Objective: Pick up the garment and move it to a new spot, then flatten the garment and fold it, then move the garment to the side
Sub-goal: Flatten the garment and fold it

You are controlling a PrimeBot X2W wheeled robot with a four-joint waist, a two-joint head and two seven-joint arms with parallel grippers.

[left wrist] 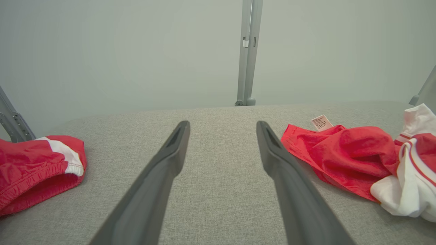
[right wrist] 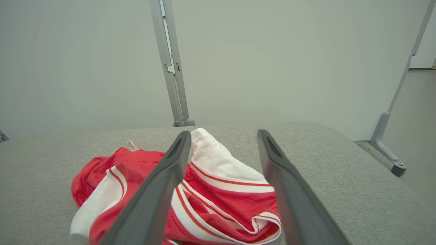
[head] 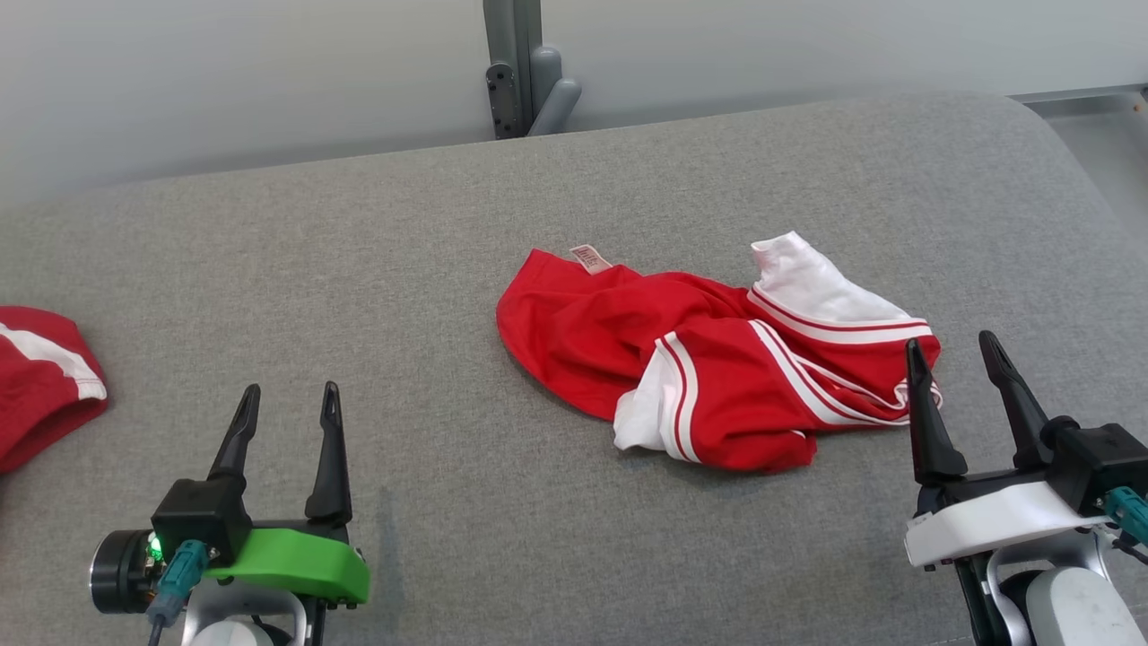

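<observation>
A crumpled red garment (head: 708,359) with white panels and stripes lies bunched on the grey padded table (head: 448,233), right of centre, a small label showing at its back edge. My right gripper (head: 952,348) stands open at the garment's right end, its left finger over the striped hem. From the right wrist the garment (right wrist: 218,190) lies below and between the open fingers (right wrist: 160,190). My left gripper (head: 289,399) is open over bare table at the lower left, well apart from the garment (left wrist: 340,153), which lies to its right.
A second red garment (head: 40,377) with a white stripe rests at the table's left edge, also seen as a red bundle (left wrist: 37,166) from the left wrist. A grey metal post (head: 520,67) stands behind the table. The table's right edge (head: 1076,152) drops to the floor.
</observation>
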